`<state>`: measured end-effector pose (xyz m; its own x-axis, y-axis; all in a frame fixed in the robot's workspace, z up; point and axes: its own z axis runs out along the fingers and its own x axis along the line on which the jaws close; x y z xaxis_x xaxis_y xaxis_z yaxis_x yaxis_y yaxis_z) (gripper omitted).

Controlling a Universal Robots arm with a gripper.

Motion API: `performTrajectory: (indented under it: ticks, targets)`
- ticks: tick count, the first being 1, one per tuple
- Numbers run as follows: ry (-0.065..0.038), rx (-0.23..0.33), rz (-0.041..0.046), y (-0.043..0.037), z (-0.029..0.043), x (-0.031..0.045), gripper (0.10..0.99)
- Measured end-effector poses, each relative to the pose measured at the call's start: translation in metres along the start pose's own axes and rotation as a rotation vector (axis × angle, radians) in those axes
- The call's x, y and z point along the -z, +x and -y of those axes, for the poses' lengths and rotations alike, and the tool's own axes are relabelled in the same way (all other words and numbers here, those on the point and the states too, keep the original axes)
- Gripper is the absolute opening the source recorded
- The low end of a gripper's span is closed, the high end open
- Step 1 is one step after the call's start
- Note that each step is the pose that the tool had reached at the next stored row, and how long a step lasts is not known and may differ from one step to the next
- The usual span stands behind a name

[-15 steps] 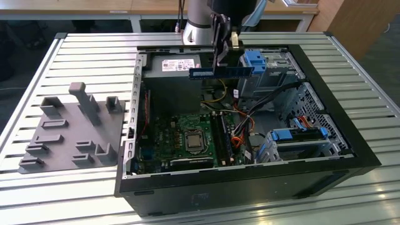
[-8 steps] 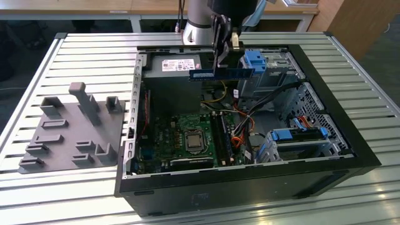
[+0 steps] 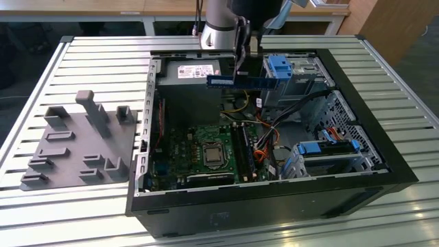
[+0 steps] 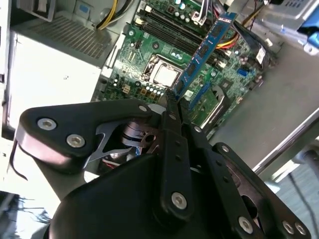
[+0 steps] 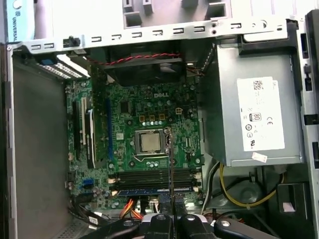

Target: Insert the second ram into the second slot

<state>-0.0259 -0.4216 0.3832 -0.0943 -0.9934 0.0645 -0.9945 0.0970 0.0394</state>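
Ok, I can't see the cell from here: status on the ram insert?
Gripper shut on ram. Ram above open case, not seated. Cables beside slots, none across them.

Gripper [image 4: 173, 99] pinching second ram [image 4: 203, 49] (blue, tilted), held aloft; green motherboard [image 4: 128, 69] beneath

**Arm** [image 3: 217, 25]: single. Silver-grey wrist segment with black housing beside it, about upright, pointing down. It stands over the far edge of the counter [image 3: 96, 56], roughly midway along it.

**Pincer** [image 3: 241, 75]: black, two-fingered, directed downward. In the second wrist view, the linkage bars carry silver screws and the fingers [image 4: 172, 134] are long and thin.

**State:** jaws drawn together on the second ram [image 3: 226, 81], gripping it between its ends. In the exterior view the stick is level and in the air.
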Motion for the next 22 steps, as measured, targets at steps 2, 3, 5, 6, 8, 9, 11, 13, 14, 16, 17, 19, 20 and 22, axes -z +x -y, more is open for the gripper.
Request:
performTrajectory:
  ticks: [2, 3, 5, 6, 8, 9, 11, 13, 14, 16, 17, 19, 20, 22]
  targets:
    - [-0.002, -0.032, -0.0008, 0.0, 0.0, -0.0004, 0.137]
    - [-0.003, -0.048, -0.0013, 0.0, 0.0, -0.0006, 0.137]
    - [-0.004, -0.079, -0.0032, -0.0001, 0.0, -0.001, 0.137]
    - [-0.005, -0.094, -0.0041, -0.0001, 0.0, -0.0013, 0.137]
    - [-0.007, -0.124, -0.0054, -0.0001, 0.0001, -0.0018, 0.137]
    - [-0.008, -0.14, -0.0058, -0.0001, 0.0001, -0.0021, 0.137]
    - [-0.009, -0.172, -0.0062, -0.0002, 0.0001, -0.003, 0.137]
    - [-0.012, -0.206, -0.0058, -0.0003, 0.0002, -0.0045, 0.137]
    - [-0.013, -0.222, -0.0058, -0.0003, 0.0002, -0.0052, 0.137]
    - [-0.014, -0.254, -0.0059, -0.0004, 0.0002, -0.0065, 0.137]
    - [-0.015, -0.269, -0.0058, -0.0004, 0.0003, -0.0073, 0.137]
    - [-0.017, -0.302, -0.0057, -0.0005, 0.0003, -0.0086, 0.137]
    - [-0.018, -0.321, -0.0052, -0.0006, 0.0004, -0.0093, 0.137]
    - [-0.02, -0.355, -0.0045, -0.0007, 0.0004, -0.0106, 0.137]
